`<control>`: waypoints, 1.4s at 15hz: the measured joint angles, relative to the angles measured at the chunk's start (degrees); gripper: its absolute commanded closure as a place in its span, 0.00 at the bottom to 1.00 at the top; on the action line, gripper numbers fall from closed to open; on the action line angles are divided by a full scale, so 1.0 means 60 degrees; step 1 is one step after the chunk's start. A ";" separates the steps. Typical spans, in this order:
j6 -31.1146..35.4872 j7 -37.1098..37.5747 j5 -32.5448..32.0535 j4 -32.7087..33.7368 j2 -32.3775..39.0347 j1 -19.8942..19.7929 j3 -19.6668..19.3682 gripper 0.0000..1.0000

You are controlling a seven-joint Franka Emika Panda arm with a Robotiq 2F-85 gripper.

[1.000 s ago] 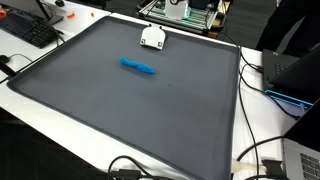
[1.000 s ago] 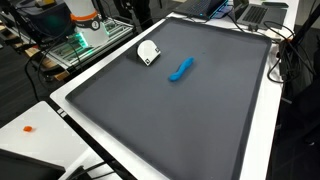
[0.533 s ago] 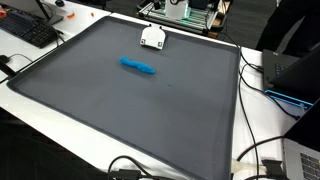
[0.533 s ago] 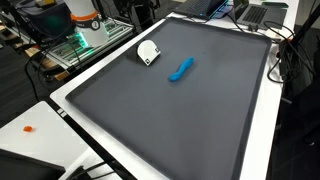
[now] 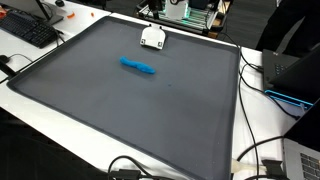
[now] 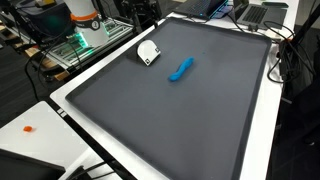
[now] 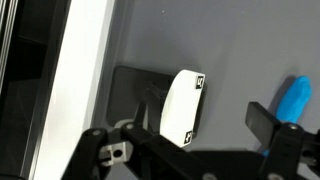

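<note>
The jaws stand wide apart, gripping and touching nothing. Just ahead of them in the wrist view, the white block (image 7: 185,106) lies near the worktop (image 5: 150,110) edge. Its long axis is nearly upright and it has a label at each end, with 1 blue piece (image 7: 296,98) nearby.

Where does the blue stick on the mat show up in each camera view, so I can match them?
In an exterior view: the blue stick lies upper centre-left on the dark mat, below the white block.
In an exterior view: upper centre, right of the white block.
Wrist view: at the right edge, right of the white block.
Shared landmark: the white block.
</note>
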 measured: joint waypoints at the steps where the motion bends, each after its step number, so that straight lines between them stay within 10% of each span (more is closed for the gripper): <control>1: 0.0258 0.0175 0.0001 0.0002 0.0170 0.0019 0.0021 0.00; 21: 0.2709 0.0264 -0.0745 0.0035 0.2569 0.0250 0.0028 0.00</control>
